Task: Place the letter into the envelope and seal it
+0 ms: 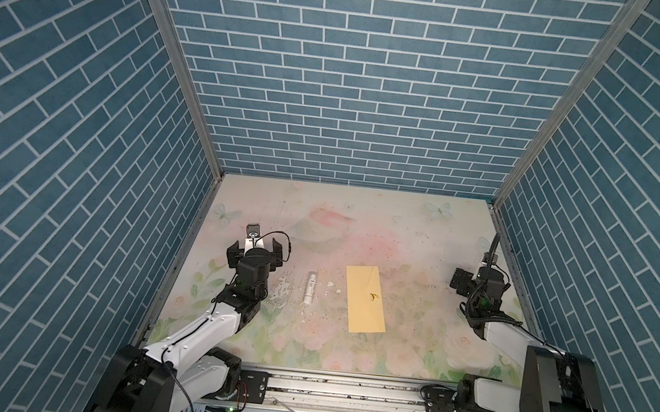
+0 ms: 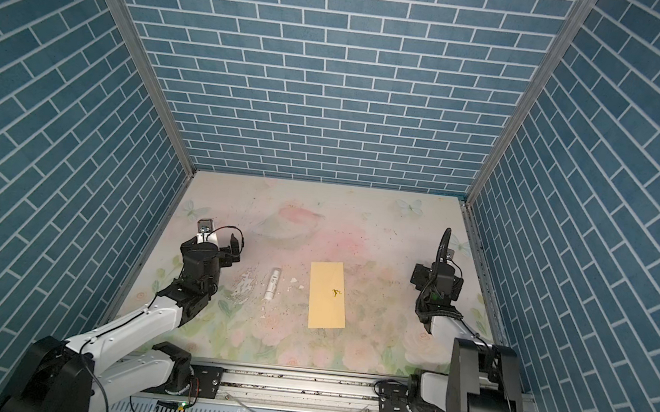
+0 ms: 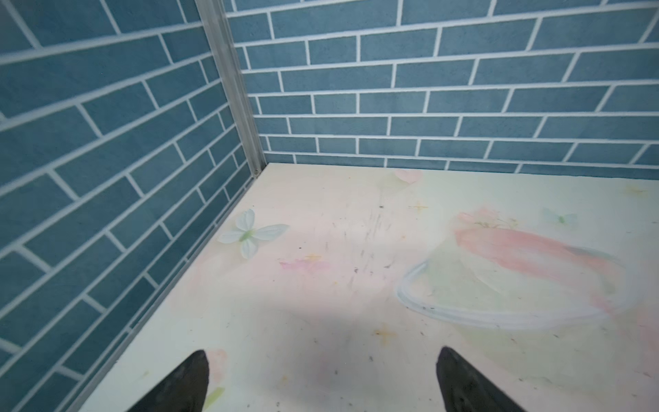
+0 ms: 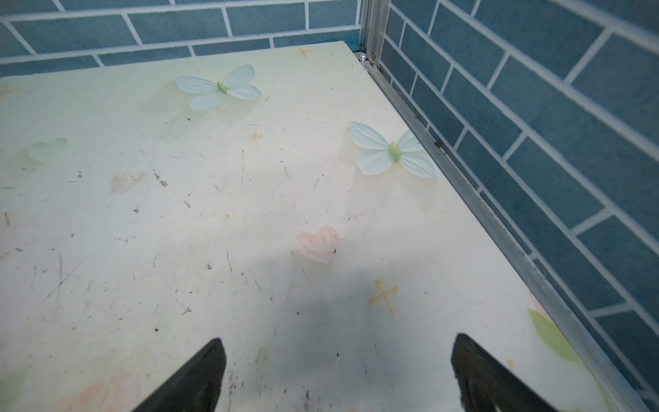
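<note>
Top views, one envelope (image 1: 365,298), one glue stick (image 1: 310,288), left tool (image 1: 258,248), right tool (image 1: 481,280)

- The left arm (image 1: 199,323) stretches forward from its base on the left in both top views, the white forearm ending in a black wrist.
- The left gripper (image 1: 257,249) points away from the base, its jaws spread wide and holding nothing. The left wrist view shows its two dark fingertips (image 3: 192,378) well apart.
- The right arm (image 1: 507,334) is folded at the elbow on the right, its forearm angled forward.
- The right gripper (image 1: 479,281) also points away from the base, jaws spread wide and empty.
</note>
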